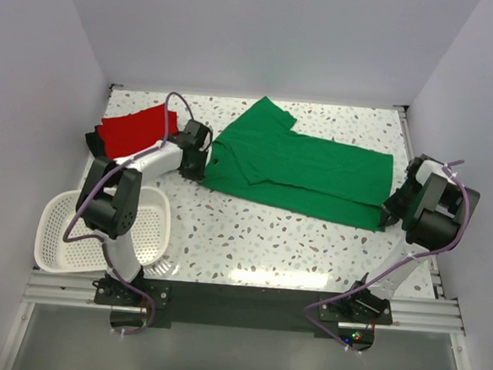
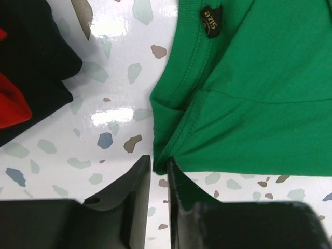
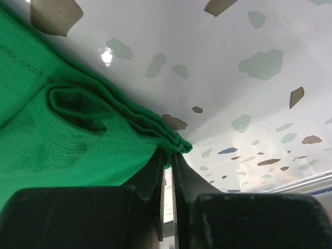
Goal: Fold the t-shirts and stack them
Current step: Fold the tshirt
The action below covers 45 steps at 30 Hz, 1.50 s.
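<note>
Bright green t-shirt [image 1: 315, 169] lies spread across the middle of the speckled table [image 1: 251, 236], collar end to the left and hem end to the right, one sleeve reaching toward the far edge. The cloth is partly doubled over along its length.

At the shirt's left end, the left gripper [image 2: 158, 168] is opening on the near corner of the cloth by the collar; the fingers stand almost together with a tip of green fabric between them. A small black label [image 2: 210, 21] shows inside the neckline just beyond.

At the near right corner of the hem, the right gripper [image 3: 168, 155] is clamped tight on a bunched fold of the same shirt, low against the tabletop; gathered pleats run away from its fingers.

A red t-shirt [image 1: 136, 126] sits folded at the far left of the table, well apart from the green one; a black t-shirt [image 1: 92, 140] shows at its left edge, touching it.

A white slotted basket [image 1: 53, 222] rests at the near left corner beside the left arm's base.
</note>
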{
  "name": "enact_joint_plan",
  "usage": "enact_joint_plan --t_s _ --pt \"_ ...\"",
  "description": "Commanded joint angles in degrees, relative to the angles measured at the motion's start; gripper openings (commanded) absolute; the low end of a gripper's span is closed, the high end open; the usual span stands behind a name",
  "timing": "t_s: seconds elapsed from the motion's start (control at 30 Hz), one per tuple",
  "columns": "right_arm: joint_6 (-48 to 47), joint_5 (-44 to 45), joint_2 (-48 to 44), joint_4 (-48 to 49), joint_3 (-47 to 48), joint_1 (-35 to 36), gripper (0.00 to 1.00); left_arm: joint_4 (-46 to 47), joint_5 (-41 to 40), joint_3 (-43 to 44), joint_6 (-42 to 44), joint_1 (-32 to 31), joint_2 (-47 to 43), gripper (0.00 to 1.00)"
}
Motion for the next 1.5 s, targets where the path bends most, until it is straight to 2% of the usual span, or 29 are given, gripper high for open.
enact_joint_plan --t_s 0.0,0.07,0.13,0.2,0.23,0.3,0.4,0.53,0.7,1.07,1.23,1.47 --pt "-0.62 5.22 -0.74 0.66 1.12 -0.26 0.00 -2.58 -2.17 1.64 2.23 0.48 -4.62 0.27" --pt "-0.79 5.31 -1.62 0.31 1.64 -0.17 0.00 -3.55 -1.38 2.88 2.06 0.48 -5.23 0.35" --pt "-0.88 5.22 -2.85 0.04 1.91 -0.17 0.10 -4.08 0.20 5.25 1.36 0.13 -5.76 0.44" --pt "-0.97 4.96 -3.56 -0.31 2.26 -0.17 0.27 -3.99 1.69 7.79 0.40 -0.83 -5.85 0.49" --pt "-0.97 4.69 -3.99 -0.48 2.44 -0.25 0.32 -3.73 2.22 8.59 0.04 -1.19 -5.68 0.54" --pt "-1.06 3.73 -5.40 -0.84 2.61 -0.17 0.40 -2.15 4.41 10.00 -1.62 -2.15 -4.72 0.57" --pt "-0.97 2.76 -7.68 -1.10 2.70 0.01 0.46 1.10 8.97 10.18 -4.78 -2.77 -2.53 0.57" --pt "-0.71 0.39 -10.94 -0.58 2.44 1.58 0.48 6.53 13.64 8.34 -8.48 -3.21 0.38 0.55" --pt "0.08 -0.67 -11.82 -0.22 2.17 4.40 0.46 10.94 16.73 3.85 -11.04 -3.48 2.76 0.53" --pt "-0.80 4.07 -11.55 -3.91 2.09 5.11 0.41 13.94 14.53 -4.58 -10.51 -3.57 3.91 0.52" --pt "-0.18 -0.22 -12.88 0.12 -0.73 5.19 0.41 14.46 14.18 -6.69 -10.86 -3.57 3.03 0.52" --pt "1.84 -2.96 -7.70 3.55 0.76 5.19 0.37 13.76 12.43 -7.84 -10.95 -3.57 1.97 0.52"
